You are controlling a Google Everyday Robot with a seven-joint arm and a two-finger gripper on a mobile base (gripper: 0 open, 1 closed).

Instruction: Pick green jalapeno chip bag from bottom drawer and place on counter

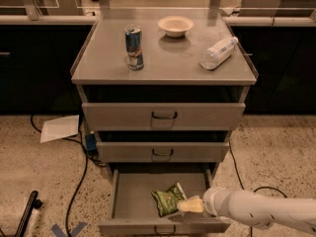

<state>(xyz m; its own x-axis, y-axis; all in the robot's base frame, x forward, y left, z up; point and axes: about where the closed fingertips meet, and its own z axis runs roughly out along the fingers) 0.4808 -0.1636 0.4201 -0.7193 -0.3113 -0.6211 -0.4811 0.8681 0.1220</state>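
Observation:
The green jalapeno chip bag (167,198) lies crinkled in the open bottom drawer (129,197), right of its middle. My gripper (186,206) reaches in from the right on a white arm, low in the drawer, with its pale fingers (192,204) at the bag's right edge. The counter (168,63) is the grey cabinet top above.
On the counter stand a blue drink can (134,47), a white bowl (175,25) and a clear water bottle (217,52) lying on its side. Two upper drawers are closed. Cables and a sheet of paper (59,128) lie on the floor at left.

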